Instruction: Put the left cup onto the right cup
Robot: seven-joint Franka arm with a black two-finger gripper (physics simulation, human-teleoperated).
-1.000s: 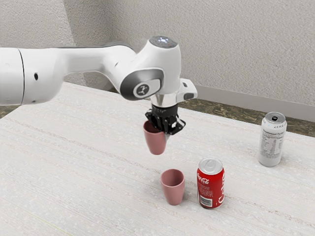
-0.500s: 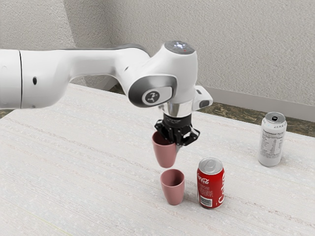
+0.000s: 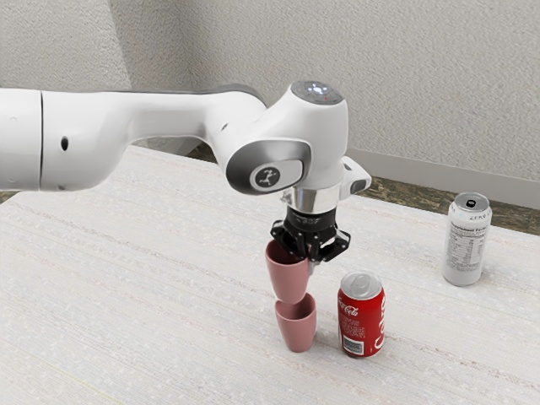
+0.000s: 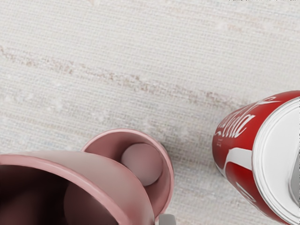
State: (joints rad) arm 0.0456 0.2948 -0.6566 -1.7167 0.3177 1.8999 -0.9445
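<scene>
Exterior view: gripper [image 3: 310,253] clamped on held cup [image 3: 285,274] rim, leaving base free. Base at standing cup [image 3: 296,325] mouth, guessing lined up to nest. Red can [image 3: 361,314] just beside standing cup.

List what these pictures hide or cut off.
Exterior view: the base of the held cup hides the mouth of the lower cup; whether they touch cannot be told.
Wrist view: the picture's edge cuts off the held cup and the red can.
Exterior view: the print on the white can is too small to read.
</scene>
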